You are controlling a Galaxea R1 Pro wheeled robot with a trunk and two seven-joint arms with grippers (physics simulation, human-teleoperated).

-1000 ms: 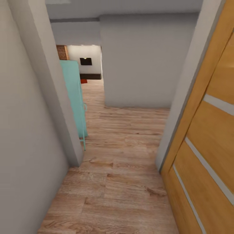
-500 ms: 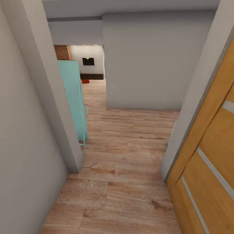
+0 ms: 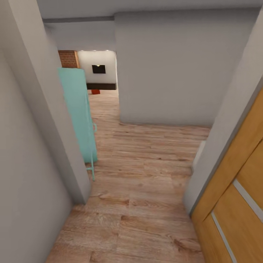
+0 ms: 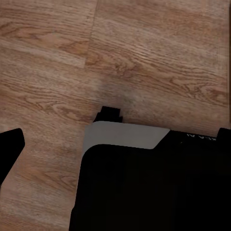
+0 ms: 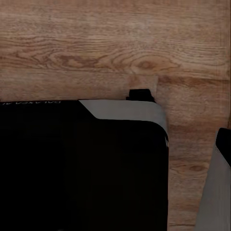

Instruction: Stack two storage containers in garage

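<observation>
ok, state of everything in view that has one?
wooden door: swung open, at the right of the doorway.
teal panel: upright on the wood floor, partly hidden by the wall corner.
red-orange object: far down the hall, on the floor; too small to identify.
robot base: on the wood floor.

Soft even light (slightly blurred)

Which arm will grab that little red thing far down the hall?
Too early to say. The red object lies far ahead, slightly toward the robot's left, past the teal panel. Both wrist cameras look down at wood floor.
</observation>
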